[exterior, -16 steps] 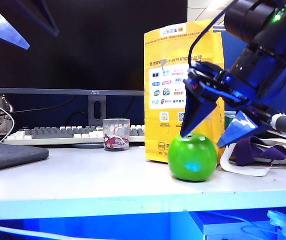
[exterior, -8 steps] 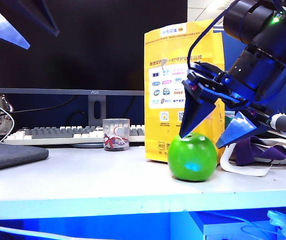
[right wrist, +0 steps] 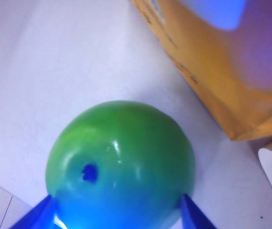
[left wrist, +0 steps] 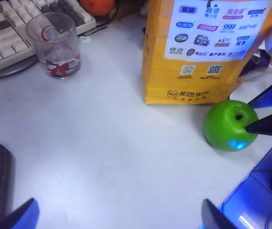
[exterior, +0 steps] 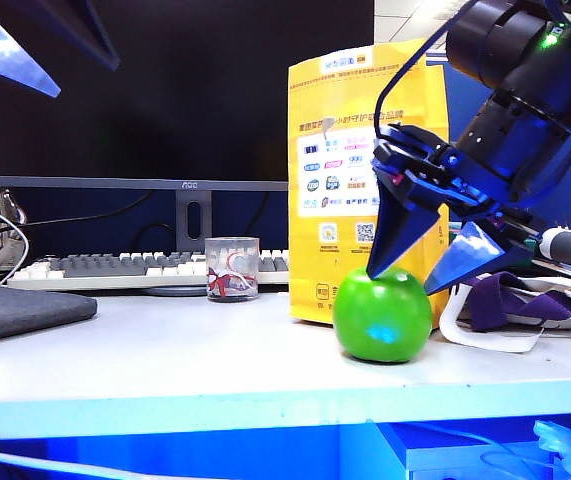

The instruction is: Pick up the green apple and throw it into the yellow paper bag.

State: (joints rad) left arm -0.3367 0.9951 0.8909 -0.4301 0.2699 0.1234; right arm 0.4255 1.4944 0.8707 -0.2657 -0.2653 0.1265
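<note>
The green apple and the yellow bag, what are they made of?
The green apple looks like smooth, glossy plastic: it shines with a bluish highlight, though real fruit can't be ruled out. The yellow paper bag looks like stiff matte paper, creased, with a printed white panel.

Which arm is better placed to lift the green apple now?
Right. The right pincer already straddles the green apple beside the yellow paper bag, fingertips against its sides. The left pincer hangs open, far away.
</note>
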